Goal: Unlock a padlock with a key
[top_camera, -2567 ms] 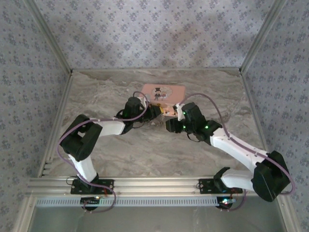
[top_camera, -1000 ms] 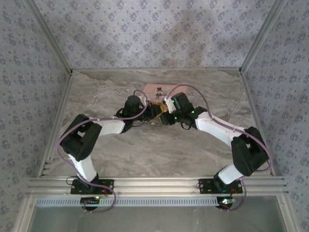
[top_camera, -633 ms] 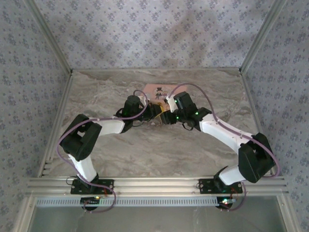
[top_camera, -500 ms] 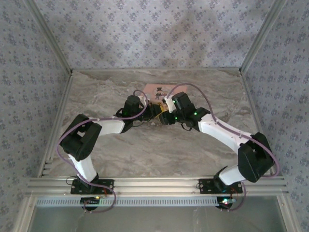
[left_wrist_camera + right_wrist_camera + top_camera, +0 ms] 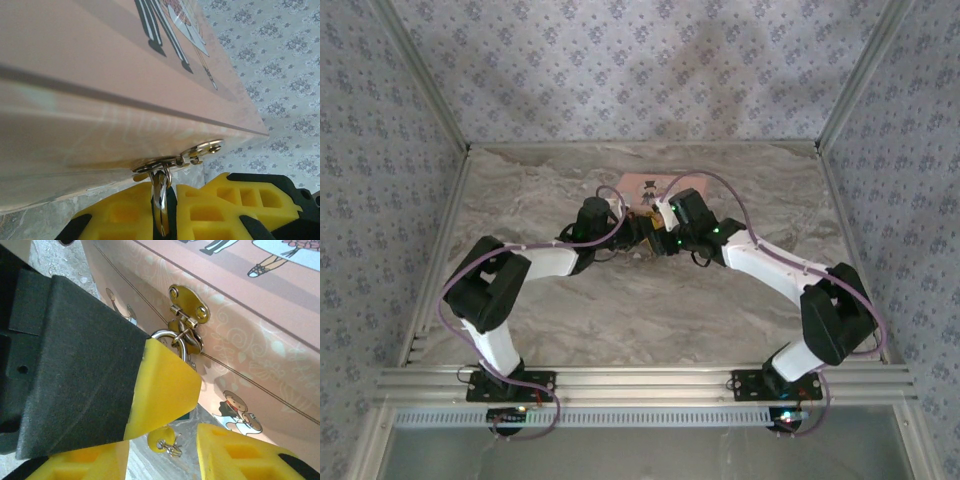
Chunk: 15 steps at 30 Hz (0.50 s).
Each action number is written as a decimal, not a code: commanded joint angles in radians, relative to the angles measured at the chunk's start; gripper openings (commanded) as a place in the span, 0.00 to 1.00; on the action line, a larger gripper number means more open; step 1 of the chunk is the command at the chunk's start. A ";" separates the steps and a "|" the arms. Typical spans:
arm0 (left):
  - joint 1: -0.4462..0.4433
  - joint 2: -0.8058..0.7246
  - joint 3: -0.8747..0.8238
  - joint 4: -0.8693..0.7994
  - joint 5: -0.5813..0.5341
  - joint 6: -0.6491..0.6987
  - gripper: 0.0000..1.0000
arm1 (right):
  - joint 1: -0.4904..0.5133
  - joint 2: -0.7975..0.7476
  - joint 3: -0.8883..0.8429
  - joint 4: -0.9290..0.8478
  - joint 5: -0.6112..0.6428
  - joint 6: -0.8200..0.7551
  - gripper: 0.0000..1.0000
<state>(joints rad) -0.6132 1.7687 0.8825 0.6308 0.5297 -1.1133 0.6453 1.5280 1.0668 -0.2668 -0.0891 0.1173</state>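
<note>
Along the near edge the frame rail (image 5: 650, 378) carries both bases, and the desk (image 5: 620, 320) ahead of them lies open between the two forearms. Since the earliest overhead picture the right arm (image 5: 770, 268) has swung in from the right. It now meets the left arm (image 5: 540, 262) wrist to wrist at the front of the pink tin (image 5: 642, 184). Over the last second its elbow has shifted out and back, with little change at the tip. The left jaws are closed on the padlock (image 5: 160, 200). Only the shackle shows, rising between the yellow pads (image 5: 220, 202) to the gilt clasp (image 5: 192, 152). The right jaws stand apart and hold nothing. What looks to be the key (image 5: 161, 439), small, yellow-headed and with a wire ring, sits in the gap between them, just under one of the left pads and touching neither right pad that I can see. Whether it is seated in the lock cannot be told, as the body is hidden. Judgement: the approach is complete, the lock is steadied, and the step in hand is taking the key's head to turn it. Clearance is poor at the work, with the tin wall just behind and a left pad just above. To either side the desk is free, and the walls (image 5: 650, 70) stand well apart from both arms.
</note>
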 commanded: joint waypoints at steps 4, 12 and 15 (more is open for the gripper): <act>0.004 -0.016 0.024 0.081 0.039 -0.022 0.00 | 0.005 0.030 0.041 -0.019 0.021 -0.018 0.40; 0.005 -0.017 0.024 0.084 0.041 -0.025 0.00 | 0.000 0.034 0.043 -0.011 0.011 -0.018 0.15; 0.007 -0.017 0.021 0.086 0.042 -0.023 0.00 | -0.008 0.032 0.041 -0.014 -0.016 -0.018 0.00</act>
<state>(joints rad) -0.6056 1.7691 0.8825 0.6308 0.5289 -1.1194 0.6464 1.5562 1.0840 -0.2695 -0.0937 0.0998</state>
